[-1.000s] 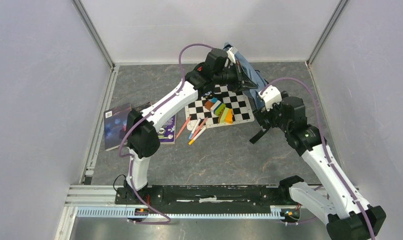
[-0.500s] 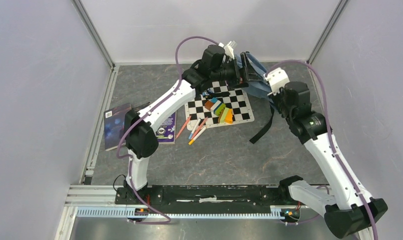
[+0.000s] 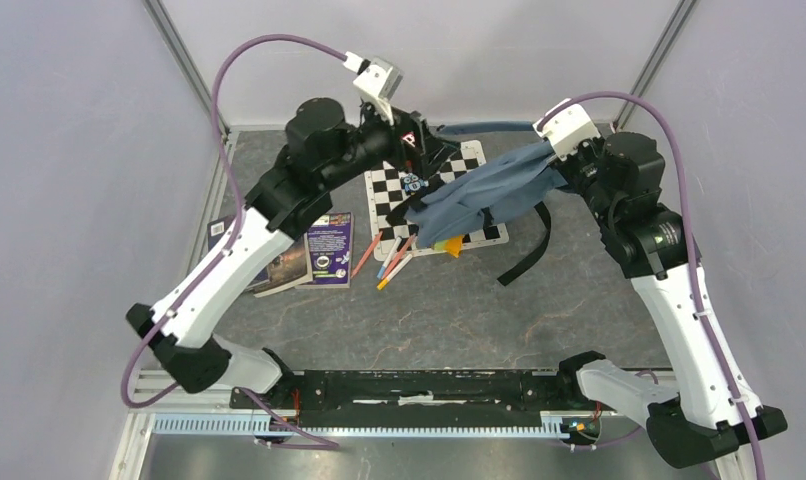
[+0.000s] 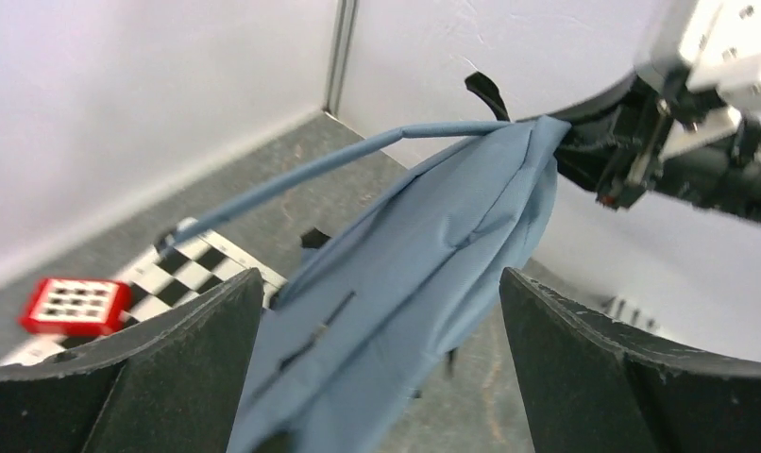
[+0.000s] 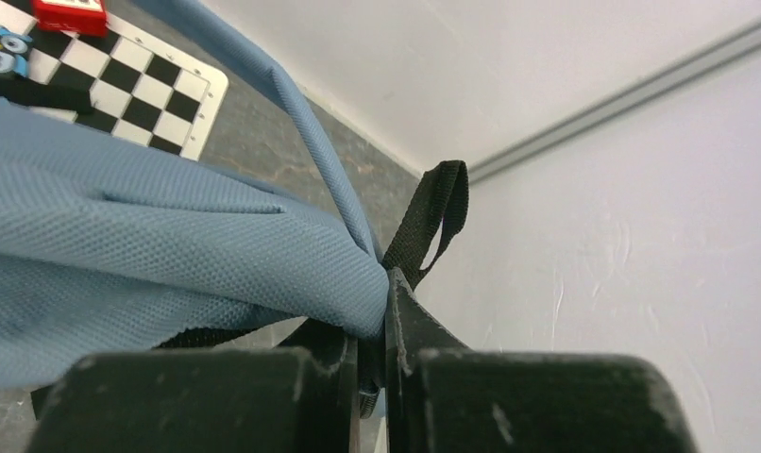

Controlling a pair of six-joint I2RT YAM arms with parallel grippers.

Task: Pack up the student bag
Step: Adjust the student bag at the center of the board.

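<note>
The student bag (image 3: 484,192), a soft blue-grey backpack, hangs stretched from its top corner down over the checkerboard (image 3: 391,192). My right gripper (image 3: 558,160) is shut on that top corner; the right wrist view shows the fabric (image 5: 122,245) pinched between the jaws of the right gripper (image 5: 374,326), beside a black loop (image 5: 435,215). My left gripper (image 3: 429,153) stands open just left of the bag, touching nothing. In the left wrist view the bag (image 4: 405,293) lies beyond the wide-open left gripper (image 4: 381,363). A black strap (image 3: 535,245) dangles to the floor.
Three books (image 3: 301,257) lie left of the checkerboard. Several pencils (image 3: 389,262) lie at its near edge, with coloured blocks (image 3: 449,244) mostly hidden under the bag. A red tag (image 4: 75,302) sits on the board. Grey walls close in at the back and both sides.
The left gripper opened, let go of the bag and drew back to the left. The right gripper shut on the bag's top corner and rose, so the bag now hangs over the board.
</note>
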